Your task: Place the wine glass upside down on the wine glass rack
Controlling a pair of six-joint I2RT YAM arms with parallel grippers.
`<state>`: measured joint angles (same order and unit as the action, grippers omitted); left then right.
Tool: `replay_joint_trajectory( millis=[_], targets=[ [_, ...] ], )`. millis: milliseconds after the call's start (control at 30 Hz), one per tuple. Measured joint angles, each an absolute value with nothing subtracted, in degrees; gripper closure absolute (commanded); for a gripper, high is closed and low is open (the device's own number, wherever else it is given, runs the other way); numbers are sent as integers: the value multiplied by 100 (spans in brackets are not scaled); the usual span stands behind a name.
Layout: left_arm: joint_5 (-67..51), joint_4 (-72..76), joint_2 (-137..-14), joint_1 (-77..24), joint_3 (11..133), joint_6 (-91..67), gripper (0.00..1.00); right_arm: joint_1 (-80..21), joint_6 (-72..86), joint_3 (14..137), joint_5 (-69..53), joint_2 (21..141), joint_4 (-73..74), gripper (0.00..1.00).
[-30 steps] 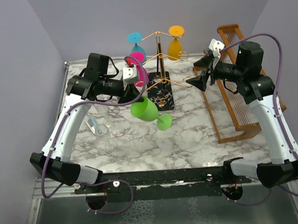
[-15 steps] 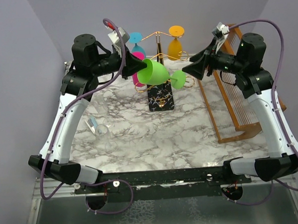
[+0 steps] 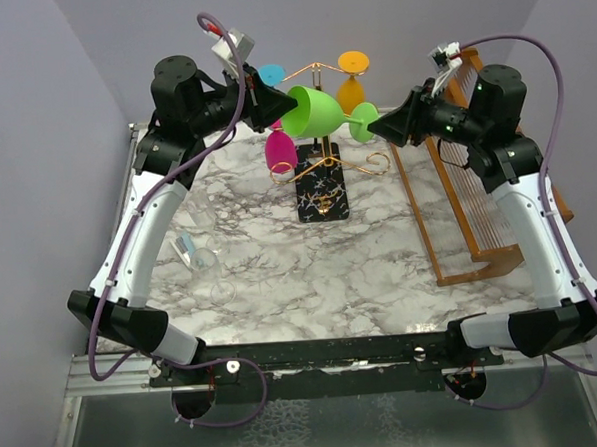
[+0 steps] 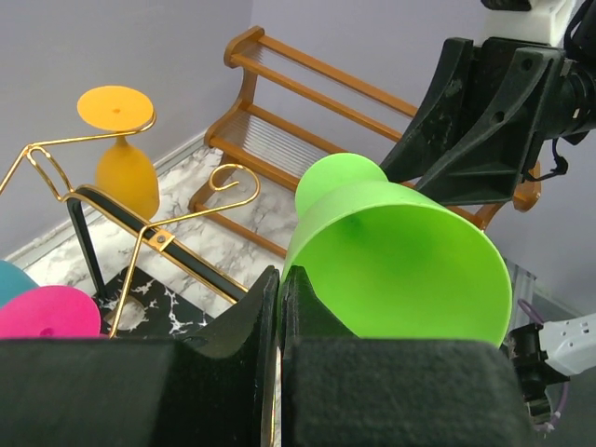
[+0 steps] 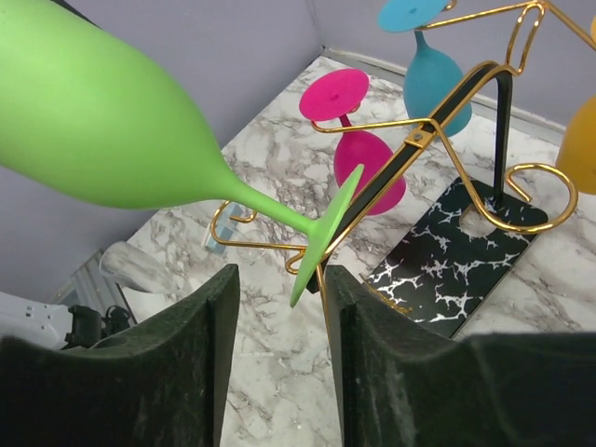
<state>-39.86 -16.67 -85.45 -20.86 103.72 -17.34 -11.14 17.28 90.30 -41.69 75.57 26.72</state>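
The green wine glass [image 3: 318, 110] lies sideways in the air in front of the top of the gold wire rack [image 3: 321, 167], whose black speckled base [image 3: 320, 194] stands on the table. My left gripper [image 3: 278, 109] is shut on the bowl's rim [image 4: 307, 242]. The glass's foot [image 3: 363, 122] points right. My right gripper [image 3: 379, 127] is open, and the edge of the foot [image 5: 326, 233] sits between its fingers [image 5: 282, 275] without touching them. The stem and bowl [image 5: 102, 121] run up to the left in the right wrist view.
A blue glass [image 3: 269, 77], an orange glass [image 3: 352, 85] and a pink glass [image 3: 280, 149] hang upside down on the rack. A brown wooden slatted rack [image 3: 466, 175] stands at the right. A clear glass [image 3: 195, 254] lies on the marble table at the left.
My left arm has lifted the green glass up and toward the back, turning it level by the rack's top. My right gripper has moved up and left until its fingers straddle the foot.
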Motion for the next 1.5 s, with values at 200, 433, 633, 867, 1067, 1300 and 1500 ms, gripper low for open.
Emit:
replay_joint_trajectory(
  millis=[200, 433, 633, 867, 1067, 1300, 1500],
  targets=[
    [-3933, -1575, -8573, -2086, 10425, -1791, 100, -1114, 1903, 9015, -3968, 7631, 2674, 72],
    [-3933, -1455, -8591, -2115, 10457, -1813, 100, -1116, 2097, 8989, -3900, 7725, 2648, 77],
    [-3927, -1420, -8626, -2115, 10457, -1813, 100, -1118, 2279, 8960, -3905, 7793, 2554, 82],
    [-3913, -1369, -8639, -2128, 10455, -1809, 100, -1120, 2386, 8947, -3903, 7835, 2432, 98],
    [-3894, -1334, -8639, -2150, 10414, -1743, 88, -1120, 2412, 8927, -3811, 7863, 2392, 99],
    [-3898, -1507, -8637, -2152, 10385, -1531, 54, -1074, 2167, 8927, -3494, 7905, 2392, 98],
    [-3618, -2115, -8471, -2145, 10274, -843, 31, -801, 1879, 8927, -3232, 7913, 2392, 99]
  ],
)
